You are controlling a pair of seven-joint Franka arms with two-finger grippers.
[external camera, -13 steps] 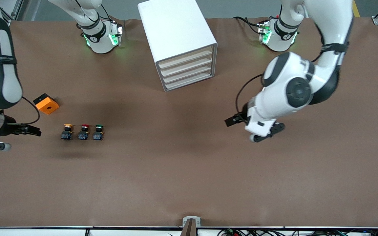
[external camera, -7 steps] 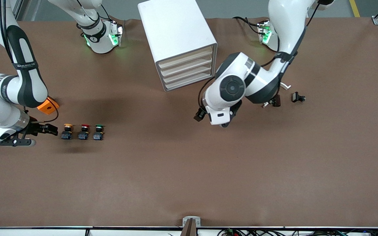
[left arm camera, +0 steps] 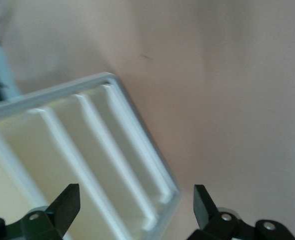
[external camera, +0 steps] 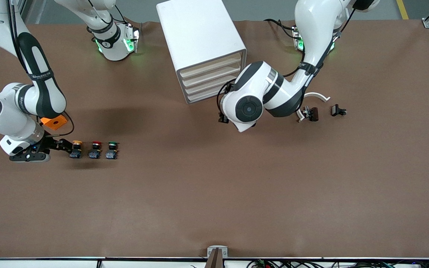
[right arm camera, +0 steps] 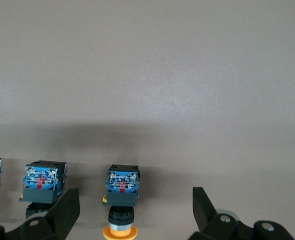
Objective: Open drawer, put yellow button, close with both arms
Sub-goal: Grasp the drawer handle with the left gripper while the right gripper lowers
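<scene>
The white cabinet [external camera: 199,33] stands at the table's back middle. Its uppermost drawer [external camera: 210,62] is shut, like the three below it. The yellow button [external camera: 76,149] lies on its side at the right arm's end of a row of three. My right gripper [external camera: 64,146] is open and still well above the table, a little off the button on the right arm's side. In the right wrist view the button [right arm camera: 121,200] lies between my open fingers [right arm camera: 65,212]. My left gripper [external camera: 222,117] is open in front of the cabinet's lower corner, whose drawer fronts [left arm camera: 87,150] fill the lower left of the left wrist view.
A red button [external camera: 96,149] and a green button [external camera: 112,149] lie beside the yellow one. An orange block [external camera: 53,122] sits partly under the right arm. Small black parts [external camera: 310,113] [external camera: 338,110] and a white curved piece [external camera: 317,95] lie toward the left arm's end.
My left arm has swung in to the front of the cabinet. My right gripper has come down toward the yellow button. The drawers have not moved.
</scene>
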